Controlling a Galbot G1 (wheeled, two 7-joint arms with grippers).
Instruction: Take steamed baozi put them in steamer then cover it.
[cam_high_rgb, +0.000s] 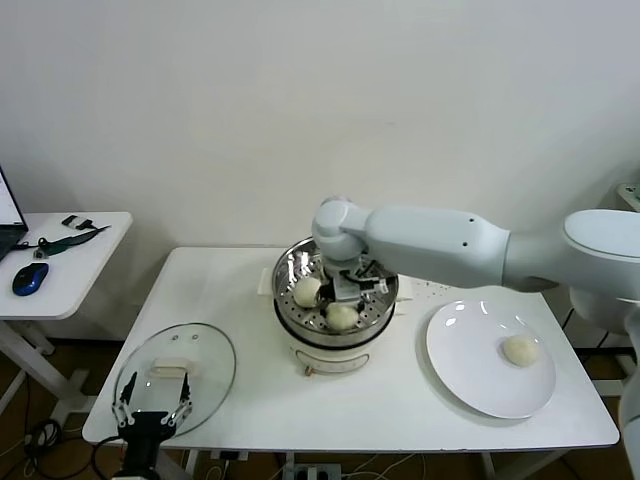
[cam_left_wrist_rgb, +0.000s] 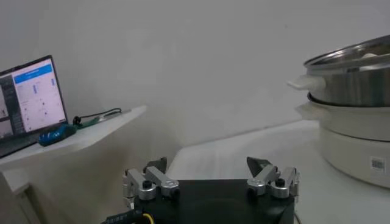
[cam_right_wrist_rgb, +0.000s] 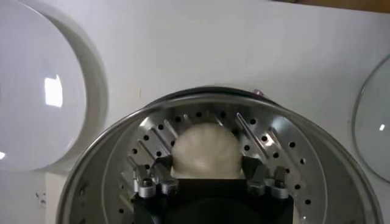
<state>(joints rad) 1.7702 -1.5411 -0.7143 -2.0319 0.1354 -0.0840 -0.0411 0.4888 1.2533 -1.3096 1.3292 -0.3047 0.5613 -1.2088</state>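
The right tool (cam_right_wrist_rgb: 210, 182) reaches into the round shiny stainless-steel steamer (cam_high_rgb: 290, 262), fingers spread either side of a smooth cream-white baozi bun (cam_right_wrist_rgb: 206, 151) on the perforated tray; whether they grip it I cannot tell. Two buns (cam_high_rgb: 307, 291) lie beside it. A fourth bun (cam_high_rgb: 520, 350) sits on the flat white plate (cam_high_rgb: 470, 375). The left tool (cam_high_rgb: 150, 412) hovers open by the clear glass cover (cam_high_rgb: 205, 345) on the white worktop (cam_high_rgb: 400, 410).

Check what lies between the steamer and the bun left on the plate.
Head view: only bare tabletop and plate surface separate the steamer from that bun; nothing else lies there.
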